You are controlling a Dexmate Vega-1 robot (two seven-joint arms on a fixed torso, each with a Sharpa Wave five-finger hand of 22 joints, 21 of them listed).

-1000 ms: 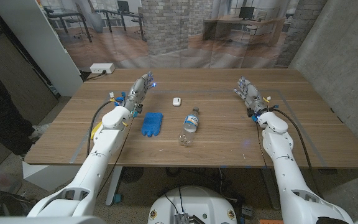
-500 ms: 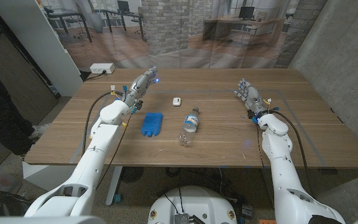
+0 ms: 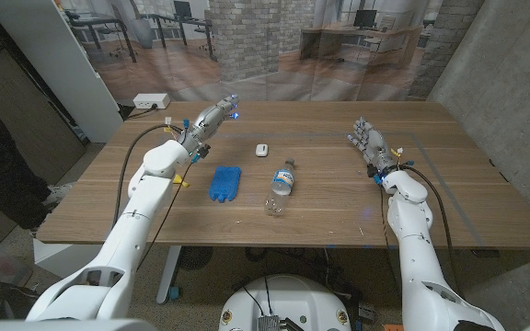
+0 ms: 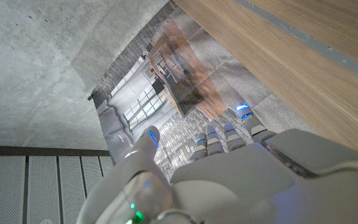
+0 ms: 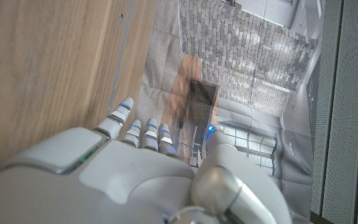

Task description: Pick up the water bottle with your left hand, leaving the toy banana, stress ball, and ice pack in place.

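Hand point(image 3: 212, 119) raised, fingers seemingly extended.

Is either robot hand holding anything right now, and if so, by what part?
Nothing is held. The left hand is raised with fingers apart, away from the water bottle lying on the table. The right hand is open too.

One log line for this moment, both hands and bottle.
left hand: raised, empty | right hand: idle, empty | clear plastic water bottle: lying on wooden table, untouched
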